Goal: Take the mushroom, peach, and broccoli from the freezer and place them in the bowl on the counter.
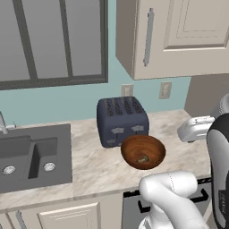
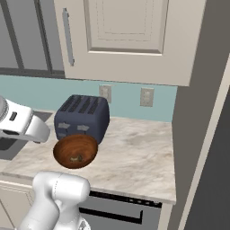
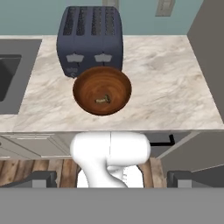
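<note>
The bowl (image 1: pixel 143 152) is located on the counter (image 1: pixel 94 167), just in front of the toaster (image 1: pixel 122 120) and close to the counter's near edge. In the hand view the bowl (image 3: pixel 102 90) is seen from above, with its far rim touching or just overlapping the toaster's (image 3: pixel 89 39) front face. One small brownish item, consistent with the mushroom (image 3: pixel 103 100), is lying on the bottom of the bowl; it is also visible in the left base view (image 1: pixel 143 159) and in the right base view (image 2: pixel 76 158). Its shape is too small to be confirmed in detail.

The gripper (image 3: pixel 111 179) is positioned well back from the counter, on the near side, above the wooden floor (image 3: pixel 35 168). Its two fingertips (image 3: pixel 41 179) are seen at the far left and far right of the lower hand view, spread wide apart with nothing between them.

The sink (image 1: pixel 31 156) is set into the counter to the left of the toaster. Two wall outlets (image 1: pixel 165 90) are mounted on the teal wall behind the toaster, and a cream upper cabinet (image 1: pixel 179 36) with a vertical handle is fitted above. A dishwasher front (image 2: pixel 121 211) with a dark handle is located below the counter. A grey side panel (image 2: pixel 197 134) stands at the right end of the counter.
</note>
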